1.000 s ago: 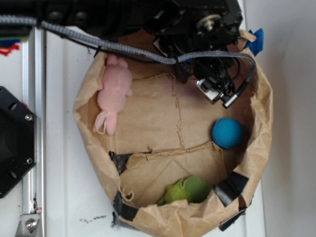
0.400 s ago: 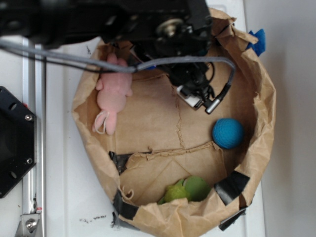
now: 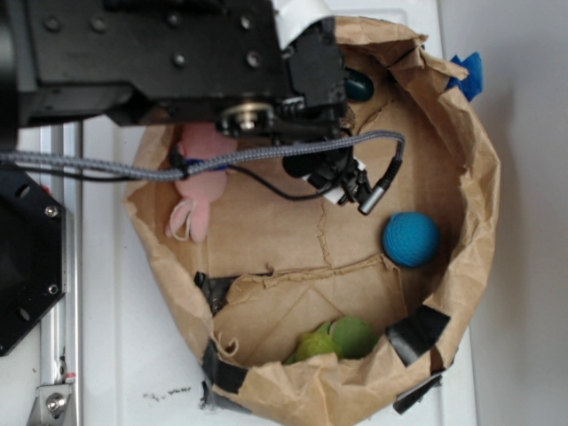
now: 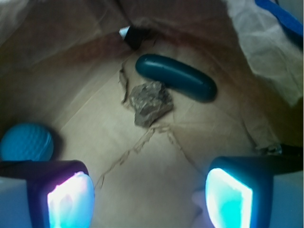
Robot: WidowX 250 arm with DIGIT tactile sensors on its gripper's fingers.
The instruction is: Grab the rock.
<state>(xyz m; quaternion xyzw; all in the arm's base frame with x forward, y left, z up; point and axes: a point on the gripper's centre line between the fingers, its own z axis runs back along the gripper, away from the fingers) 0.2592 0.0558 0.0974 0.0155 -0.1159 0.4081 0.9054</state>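
Hovering with its fingers spread wide and empty, the gripper (image 4: 145,197) faces the rock (image 4: 150,102), which touches the dark green tube (image 4: 175,77) near the paper bag's (image 3: 470,222) rim, but it's moving away.

White table (image 3: 524,177), rolled-down brown paper bag (image 3: 475,169) on it, black mount (image 3: 27,257) at left
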